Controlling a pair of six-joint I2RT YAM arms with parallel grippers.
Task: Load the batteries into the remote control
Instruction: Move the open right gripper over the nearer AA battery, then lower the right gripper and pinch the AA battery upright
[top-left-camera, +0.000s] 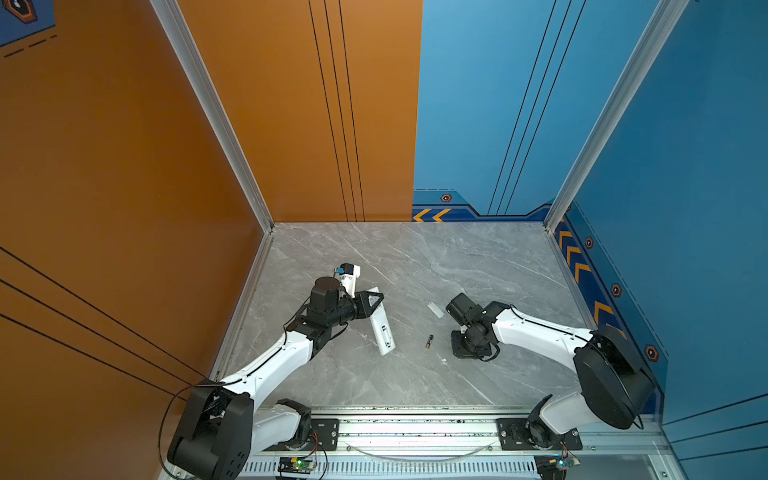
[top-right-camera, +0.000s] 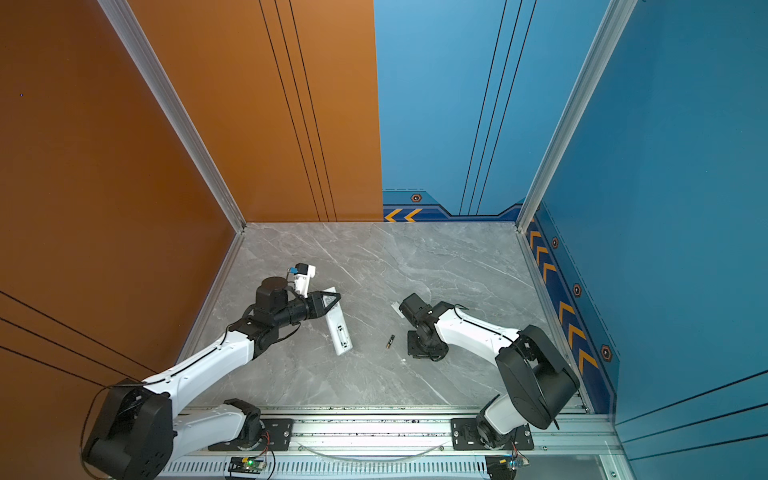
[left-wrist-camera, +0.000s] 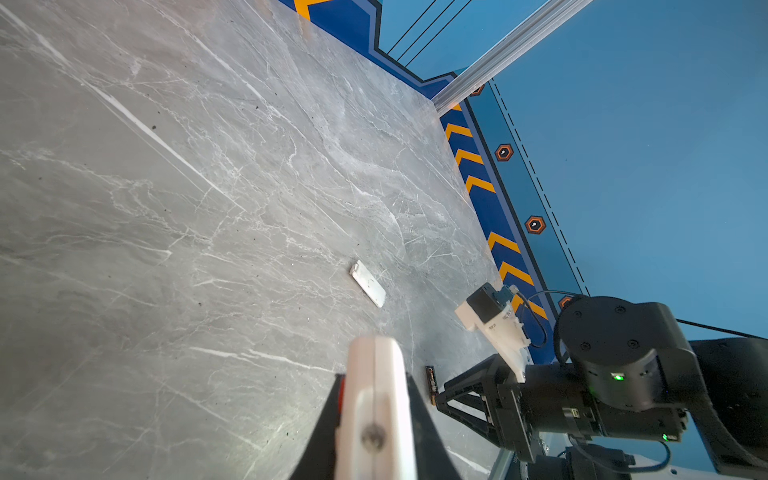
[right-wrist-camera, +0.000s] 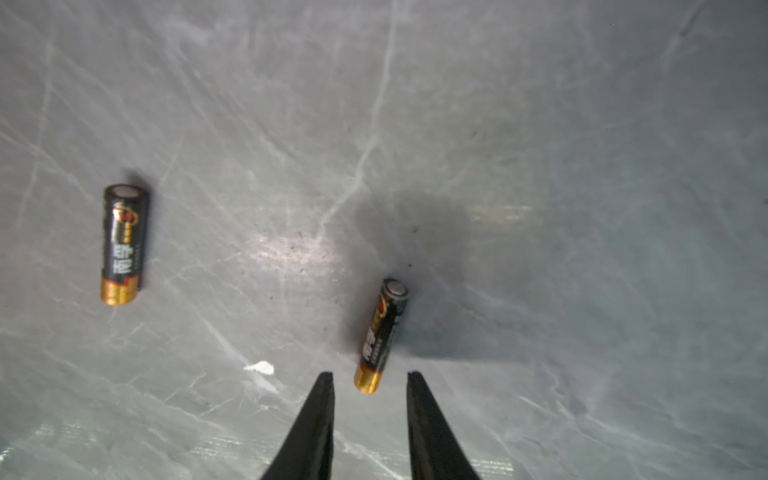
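Observation:
The white remote control is held slanted above the marble floor, compartment side up. My left gripper is shut on its far end; in the left wrist view the remote fills the gap between the black fingers. My right gripper points down, open. One battery, dark with a gold end, lies on the floor with that end just between the fingertips, untouched. A second battery lies apart from it and shows in both top views.
A small white cover plate lies on the floor behind the right gripper. Orange wall on the left, blue wall at the back and right. A metal rail runs along the front edge.

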